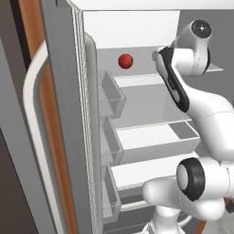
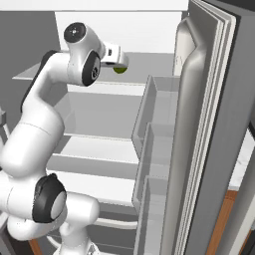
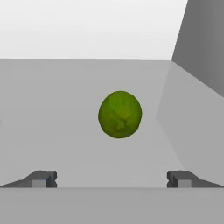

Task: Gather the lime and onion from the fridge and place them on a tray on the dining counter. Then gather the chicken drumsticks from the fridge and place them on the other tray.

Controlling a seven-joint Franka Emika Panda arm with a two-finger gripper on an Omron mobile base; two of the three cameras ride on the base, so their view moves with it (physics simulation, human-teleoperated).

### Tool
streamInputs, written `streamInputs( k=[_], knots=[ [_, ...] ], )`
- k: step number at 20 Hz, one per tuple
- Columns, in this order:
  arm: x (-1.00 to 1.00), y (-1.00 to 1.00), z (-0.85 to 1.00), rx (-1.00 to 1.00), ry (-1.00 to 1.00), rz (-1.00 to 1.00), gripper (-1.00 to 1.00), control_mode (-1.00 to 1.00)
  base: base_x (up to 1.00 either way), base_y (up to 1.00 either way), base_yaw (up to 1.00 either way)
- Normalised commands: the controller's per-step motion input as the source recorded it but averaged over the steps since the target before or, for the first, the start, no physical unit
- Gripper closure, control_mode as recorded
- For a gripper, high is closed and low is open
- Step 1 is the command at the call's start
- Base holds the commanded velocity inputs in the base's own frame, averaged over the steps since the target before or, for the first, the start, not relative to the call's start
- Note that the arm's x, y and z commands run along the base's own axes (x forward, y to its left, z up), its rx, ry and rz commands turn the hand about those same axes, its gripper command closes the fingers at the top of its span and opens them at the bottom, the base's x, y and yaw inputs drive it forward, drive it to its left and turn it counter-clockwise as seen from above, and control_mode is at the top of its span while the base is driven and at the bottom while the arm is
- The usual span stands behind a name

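The fridge [image 1: 64, 114] stands open with my arm reaching onto its top shelf. The lime [image 3: 120, 114], a small round green ball, lies on that shelf straight ahead of my gripper [image 3: 113, 180], a short way beyond the fingertips [image 3: 43, 179]. The gripper is open with nothing between its jaws. In the right base view the lime [image 2: 120, 69] peeks out just under my hand. The onion [image 1: 125, 61], a dark-red ball, rests on the same shelf further left, apart from the arm. The trays, the dining counter and the chicken drumsticks are out of view.
The open fridge door [image 2: 209, 124] with its stacked bins [image 2: 154, 129] stands close on the right; the other door [image 1: 91, 137] and its bins flank the left. White shelves [image 1: 146, 137] lie below the arm. The fridge's side wall [image 3: 197, 87] is near the lime.
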Motion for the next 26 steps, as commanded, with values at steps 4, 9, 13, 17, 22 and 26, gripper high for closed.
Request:
streamInputs(
  k=[4, 9, 13, 17, 22, 26],
  knots=[
    [0.34, -0.01, -0.11, 0.0, 0.0, -0.02, -1.0, -1.0, 0.0, 0.0, 0.0],
    [0.38, -0.03, -0.1, 0.0, 0.01, -0.01, -1.0, -1.0, 0.0, 0.0, 0.0],
    [0.4, -0.04, -0.08, 0.0, 0.02, -0.01, -1.0, -1.0, 0.0, 0.0, 0.0],
    [0.37, -0.06, -0.09, 0.0, 0.01, -0.01, -1.0, -1.0, 0.0, 0.0, 0.0],
    [0.31, -0.1, -0.08, 0.0, 0.01, -0.04, -1.0, -1.0, 0.0, 0.0, 0.0],
    [0.11, -0.07, -0.1, 0.0, 0.0, -0.04, -1.0, -1.0, 0.0, 0.0, 0.0]
  ],
)
